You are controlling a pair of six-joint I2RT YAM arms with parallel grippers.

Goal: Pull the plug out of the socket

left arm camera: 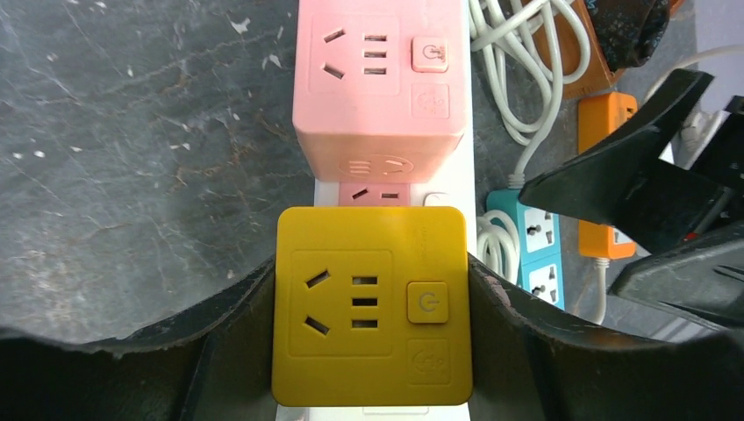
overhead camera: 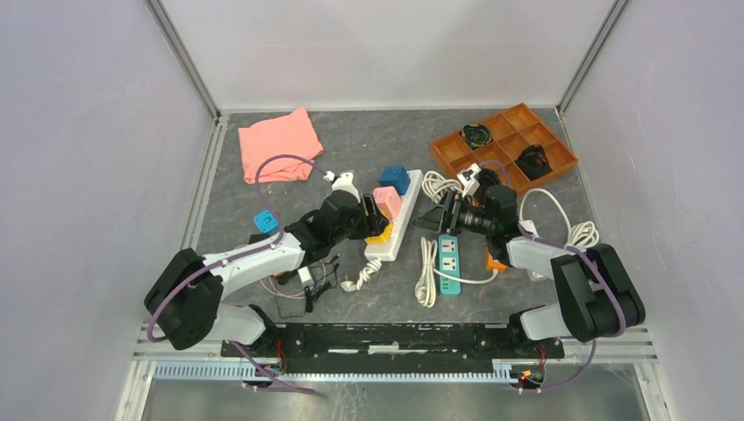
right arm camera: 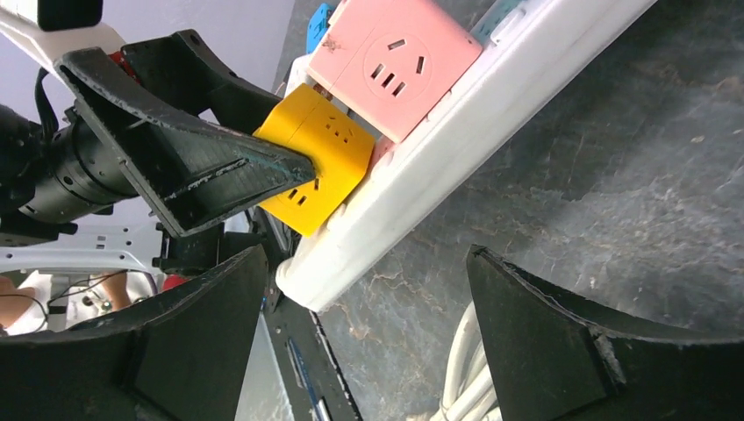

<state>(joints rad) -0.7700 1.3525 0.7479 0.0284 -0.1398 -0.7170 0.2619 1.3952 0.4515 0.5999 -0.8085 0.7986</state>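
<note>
The long white power strip [overhead camera: 399, 224] lies in the middle of the table with a blue cube plug [overhead camera: 395, 178], a pink cube plug [overhead camera: 387, 201] and a yellow cube plug [overhead camera: 379, 235] on it. My left gripper [overhead camera: 373, 219] is shut on the yellow plug [left arm camera: 371, 303], one finger on each side. The plug sits at the strip's near end, against the strip [right arm camera: 439, 140]. A pink outlet face shows between the yellow plug and the pink plug [left arm camera: 377, 79]. My right gripper [right arm camera: 366, 263] is open and empty, just right of the strip's near end.
A teal strip [overhead camera: 448, 263] and an orange strip [overhead camera: 496, 260] lie right of the white one among coiled white cords [overhead camera: 570, 230]. An orange tray [overhead camera: 504, 145] is at the back right, a pink cloth [overhead camera: 279, 145] at the back left. A small blue cube [overhead camera: 265, 221] and black wires [overhead camera: 303, 289] are by the left arm.
</note>
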